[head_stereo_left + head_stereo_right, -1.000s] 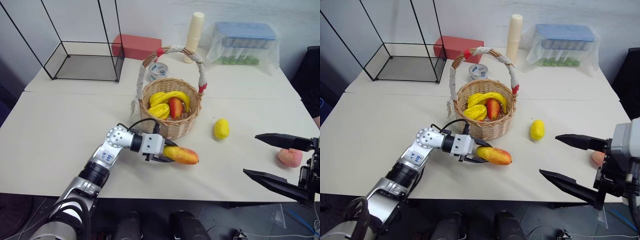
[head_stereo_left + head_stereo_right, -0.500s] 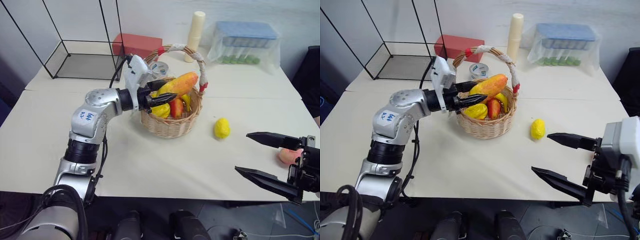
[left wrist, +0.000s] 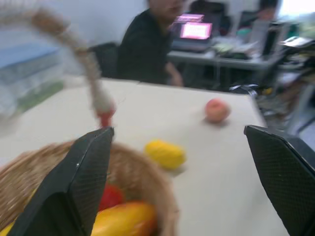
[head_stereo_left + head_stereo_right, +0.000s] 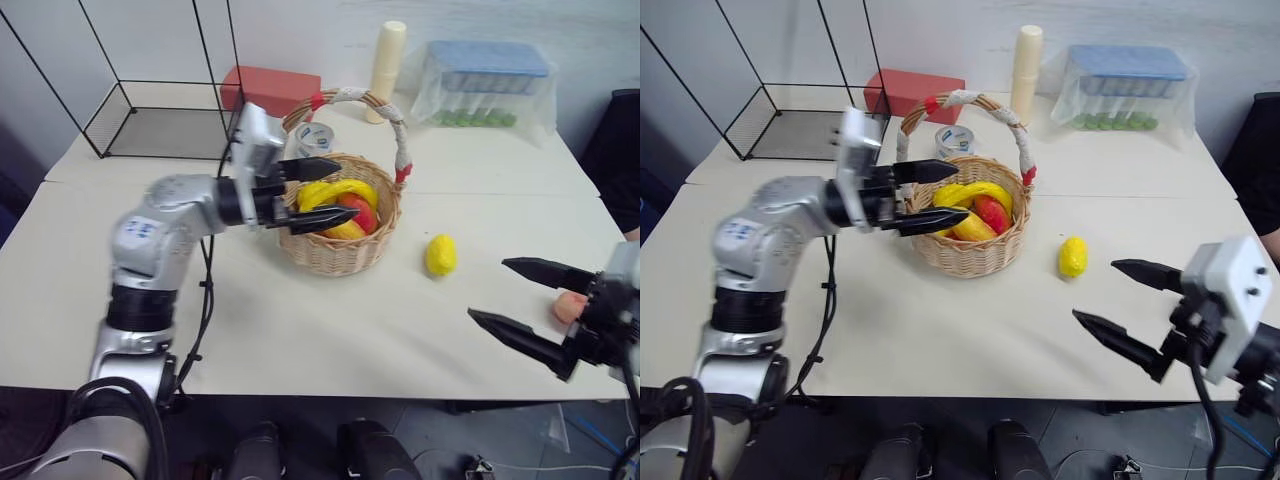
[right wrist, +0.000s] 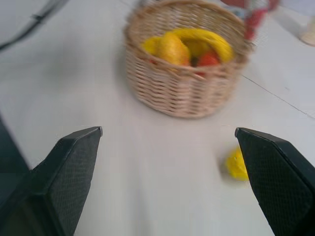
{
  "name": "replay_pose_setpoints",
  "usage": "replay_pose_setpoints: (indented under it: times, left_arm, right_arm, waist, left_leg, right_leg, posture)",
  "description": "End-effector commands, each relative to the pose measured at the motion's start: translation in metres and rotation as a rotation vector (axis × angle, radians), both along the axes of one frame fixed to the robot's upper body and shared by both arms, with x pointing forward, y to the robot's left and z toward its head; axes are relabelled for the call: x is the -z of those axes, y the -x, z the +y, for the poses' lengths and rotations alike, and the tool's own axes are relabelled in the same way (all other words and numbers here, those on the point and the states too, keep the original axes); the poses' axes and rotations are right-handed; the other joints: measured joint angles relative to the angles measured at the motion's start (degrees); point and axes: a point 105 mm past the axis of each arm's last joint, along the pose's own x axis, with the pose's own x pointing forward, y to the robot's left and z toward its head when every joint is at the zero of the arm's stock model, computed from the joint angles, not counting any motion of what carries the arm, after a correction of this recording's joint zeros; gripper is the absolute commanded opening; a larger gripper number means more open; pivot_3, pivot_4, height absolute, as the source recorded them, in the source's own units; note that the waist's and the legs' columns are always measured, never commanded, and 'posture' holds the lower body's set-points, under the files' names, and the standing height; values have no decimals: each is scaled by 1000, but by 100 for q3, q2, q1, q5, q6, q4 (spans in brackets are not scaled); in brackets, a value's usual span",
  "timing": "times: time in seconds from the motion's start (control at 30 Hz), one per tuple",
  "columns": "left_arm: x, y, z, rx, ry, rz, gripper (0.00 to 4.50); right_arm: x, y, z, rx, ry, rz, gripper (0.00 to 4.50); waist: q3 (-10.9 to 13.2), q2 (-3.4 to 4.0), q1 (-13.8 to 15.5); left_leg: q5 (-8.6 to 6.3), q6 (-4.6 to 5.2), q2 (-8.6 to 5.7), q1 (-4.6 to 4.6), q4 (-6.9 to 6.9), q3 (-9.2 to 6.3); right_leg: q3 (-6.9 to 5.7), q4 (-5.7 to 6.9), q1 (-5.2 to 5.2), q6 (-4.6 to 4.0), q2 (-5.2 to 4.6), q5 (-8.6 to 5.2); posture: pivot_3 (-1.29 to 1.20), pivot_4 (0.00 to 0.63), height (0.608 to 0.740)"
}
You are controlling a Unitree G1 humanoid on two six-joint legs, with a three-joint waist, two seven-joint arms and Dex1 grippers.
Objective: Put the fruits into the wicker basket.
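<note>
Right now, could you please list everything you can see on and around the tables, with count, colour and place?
wicker basket: one, tan, white-wrapped handle with red bands, centre of the near table
mango: one, orange-yellow, inside the basket among other yellow and red fruit
lemon: one, yellow, on the table right of the basket
peach: one, pink-orange, near the right table edge
tape roll: one, grey, behind the basket
wire-frame cage: one, black, far left
red block: one, right of the cage
cream cylinder: one, upright, far table
blue-lidded box: one, in clear wrap, far right
person: one, dark top, seated beyond the table
left gripper: black, open, over the basket
right gripper: black, open, near the peach
</note>
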Motion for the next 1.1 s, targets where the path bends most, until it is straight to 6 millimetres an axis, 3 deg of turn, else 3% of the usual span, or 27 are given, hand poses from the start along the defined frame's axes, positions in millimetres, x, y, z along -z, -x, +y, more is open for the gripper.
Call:
replay_pose_setpoints:
  times: [0.03,0.2,0.4,0.5,0.7,0.83,1.0,1.1]
  left_arm:
    - [-14,24,9,139,-18,-47,4450]
    - [-17,34,15,197,-99,-85,4450]
    - [-17,29,13,154,-120,-126,4450]
    - [-16,29,12,149,-128,-136,4450]
    - [-18,28,11,137,-119,-151,4450]
    - [-19,28,10,133,-115,-151,4500]
    - [-18,25,13,110,-114,-146,4500]
    - [-22,16,18,56,-95,-130,4500]
  right_arm:
    - [7,-19,-3,81,-38,-7,4500]
    - [21,-67,-7,255,-108,0,4500]
    - [43,-117,-11,421,-132,35,4500]
    - [54,-131,-18,494,-133,66,4500]
    - [75,-141,-3,455,-130,161,4500]
    - [82,-143,4,431,-118,170,3589]
    - [72,-147,-2,449,-148,120,1950]
    - [48,-140,5,376,-214,58,1830]
  waist:
    - [1,2,17]
    - [3,-1,21]
    - [4,3,43]
    - [3,6,38]
    - [3,6,28]
    - [3,6,18]
    - [3,6,21]
    - [3,6,27]
  left_leg:
    - [1,-1,0,2,1,0]
    - [3,7,-5,4,8,-1]
    - [2,7,-5,-18,3,-1]
    - [4,9,-6,-90,21,2]
    - [5,9,-4,-92,24,3]
    - [8,10,-5,-90,27,4]
    - [8,10,-6,-89,28,4]
    - [8,10,-5,-89,28,3]
  right_leg:
    - [0,2,1,-2,0,-1]
    - [2,3,6,-3,-6,-1]
    - [2,15,-26,-10,-6,-4]
    - [3,40,-102,-11,-7,-3]
    - [3,48,-108,-12,-7,-3]
    - [4,59,-107,-12,-6,-3]
    - [3,66,-107,-12,-7,-3]
    - [3,67,-107,-12,-7,-3]
  posture:
    - [0,150,740]
    - [0,150,740]
    - [0,150,740]
    - [0,150,740]
    - [0,150,740]
    - [0,150,740]
    - [0,150,740]
    - [0,150,740]
